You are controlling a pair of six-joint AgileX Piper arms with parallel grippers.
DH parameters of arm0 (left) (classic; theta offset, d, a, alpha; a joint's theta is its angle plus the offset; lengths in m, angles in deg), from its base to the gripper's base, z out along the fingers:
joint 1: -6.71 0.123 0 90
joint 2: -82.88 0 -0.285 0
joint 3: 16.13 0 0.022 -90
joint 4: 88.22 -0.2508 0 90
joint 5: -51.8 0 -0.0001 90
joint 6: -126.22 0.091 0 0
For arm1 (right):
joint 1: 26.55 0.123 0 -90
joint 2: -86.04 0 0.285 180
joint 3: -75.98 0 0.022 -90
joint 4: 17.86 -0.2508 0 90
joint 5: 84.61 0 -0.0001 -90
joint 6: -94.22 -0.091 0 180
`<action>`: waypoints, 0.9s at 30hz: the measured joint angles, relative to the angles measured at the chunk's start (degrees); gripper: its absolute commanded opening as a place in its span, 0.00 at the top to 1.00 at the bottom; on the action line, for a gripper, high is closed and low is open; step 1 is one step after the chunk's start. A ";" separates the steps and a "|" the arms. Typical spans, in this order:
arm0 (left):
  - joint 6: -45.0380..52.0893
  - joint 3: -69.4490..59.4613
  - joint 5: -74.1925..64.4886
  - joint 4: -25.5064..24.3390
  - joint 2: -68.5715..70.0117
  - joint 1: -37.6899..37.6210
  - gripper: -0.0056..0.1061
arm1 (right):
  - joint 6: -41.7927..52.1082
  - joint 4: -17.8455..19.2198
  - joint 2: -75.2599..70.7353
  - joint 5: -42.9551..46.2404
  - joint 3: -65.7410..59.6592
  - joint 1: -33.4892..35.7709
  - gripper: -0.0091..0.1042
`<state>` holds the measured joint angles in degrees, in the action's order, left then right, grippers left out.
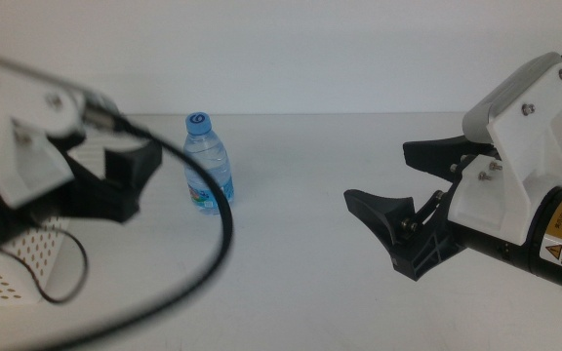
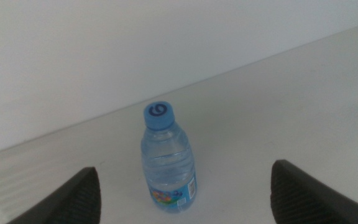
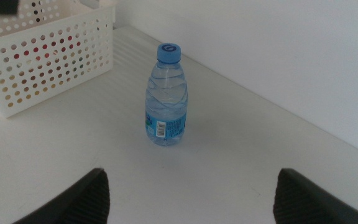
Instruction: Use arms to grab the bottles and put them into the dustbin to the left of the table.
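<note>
one water bottle point(image 1: 208, 162) upright on table point(image 1: 291, 253), just beside basket point(image 1: 13, 263). left gripper point(image 1: 115, 185) close by, jaws spread; right gripper point(image 1: 413, 195) well apart, jaws spread. best centred around the body, below blue cap, before closing.

All 3 views share the water bottle point(image 1: 208, 162).

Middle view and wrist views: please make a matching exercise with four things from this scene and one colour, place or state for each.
Things:
1. water bottle
2. dustbin
3. left gripper
4. right gripper

Descriptions:
a. white, with rows of round holes
b. open, at the right of the table
c. upright, blue cap
d. open, just left of the bottle, above the basket

Pairs: 1-c, 2-a, 3-d, 4-b
</note>
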<state>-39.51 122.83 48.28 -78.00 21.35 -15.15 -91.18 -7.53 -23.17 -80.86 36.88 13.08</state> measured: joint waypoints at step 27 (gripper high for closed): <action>-5.64 -10.09 54.97 -2.20 -36.85 -3.01 0.14 | 0.00 0.00 0.00 -0.10 0.00 0.00 0.27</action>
<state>-45.15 112.74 103.25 -80.20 -15.50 -18.16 -91.18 -7.53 -23.17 -80.96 36.88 13.08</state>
